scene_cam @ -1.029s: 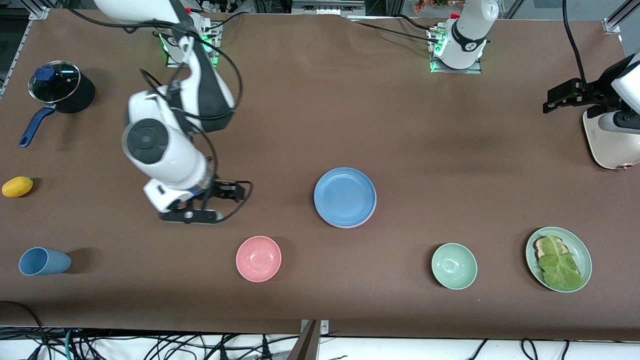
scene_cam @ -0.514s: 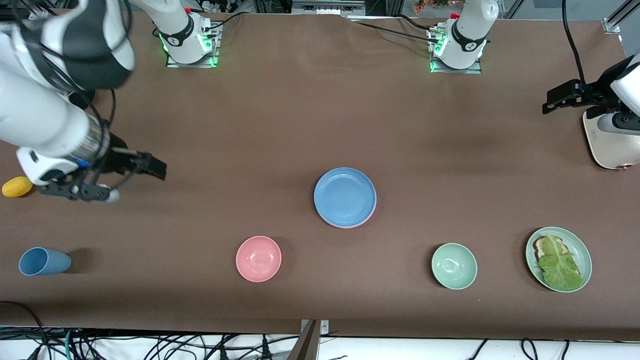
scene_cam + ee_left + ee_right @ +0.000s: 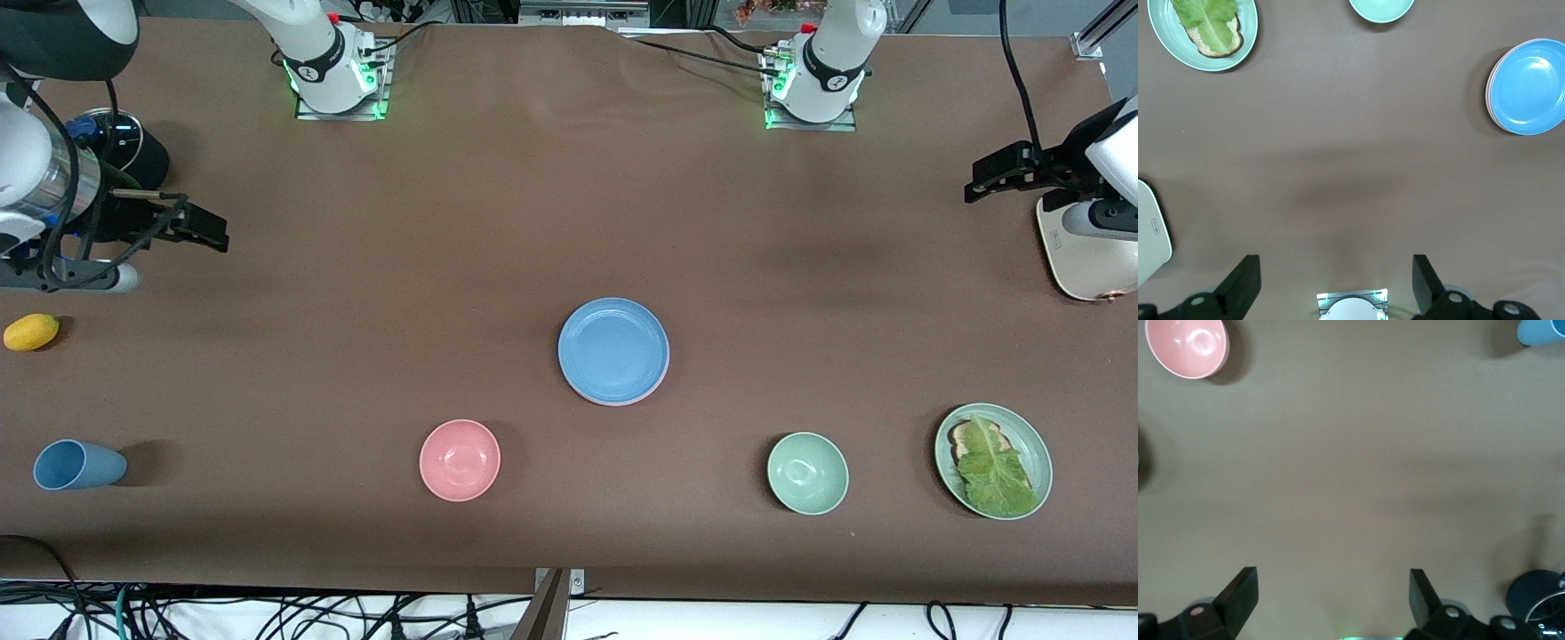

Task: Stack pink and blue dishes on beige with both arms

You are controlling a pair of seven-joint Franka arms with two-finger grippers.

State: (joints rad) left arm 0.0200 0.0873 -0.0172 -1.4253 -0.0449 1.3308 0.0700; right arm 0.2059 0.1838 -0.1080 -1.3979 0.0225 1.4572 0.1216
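Blue plate [image 3: 613, 349] sits mid-table, topmost of a stack; pink rim [image 3: 659, 378] peeks out beneath it. Beige plate not visible to me. Nearer the front camera: pink bowl [image 3: 460, 460], green bowl [image 3: 807, 473], lettuce plate [image 3: 993, 460]. My right claw [image 3: 191, 224] hangs over the table's right-arm end, by the lidded pot [image 3: 107, 153], fingers spread, empty. My left claw [image 3: 1000, 171] waits over the left-arm end, spread, empty.

A wide table draped in matte brown cloth [image 3: 498, 222] is filling the view; tangled black cables [image 3: 267, 613] are lying beneath its nearest edge.
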